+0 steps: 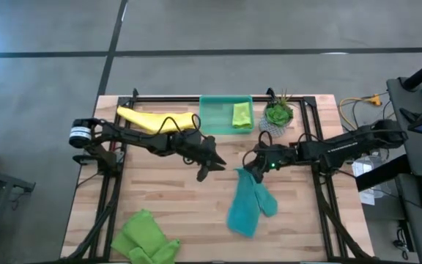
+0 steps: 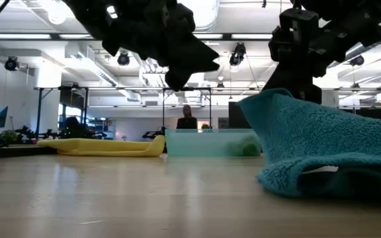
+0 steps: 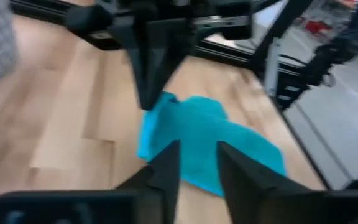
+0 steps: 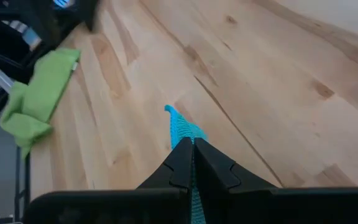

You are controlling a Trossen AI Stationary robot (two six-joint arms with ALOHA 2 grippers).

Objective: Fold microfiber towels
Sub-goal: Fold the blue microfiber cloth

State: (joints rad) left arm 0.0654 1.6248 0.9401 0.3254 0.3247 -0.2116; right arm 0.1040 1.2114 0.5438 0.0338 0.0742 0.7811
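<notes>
2 grippers met mid-table: the right gripper (image 1: 251, 164) was clamped on the teal towel (image 1: 249, 205)'s upper edge, its free end lying below; the left gripper (image 1: 209, 167), fingers slightly apart and empty, hovered just beside it over bare wood.

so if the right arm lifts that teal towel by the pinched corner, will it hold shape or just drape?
Probably drapes: the teal towel already lies rumpled and folded on itself, with the right pincer shut on one edge. The thick terry pile suggests it's light and grippy, unlikely to slip. Pushed, it would likely bunch rather than slide.
</notes>
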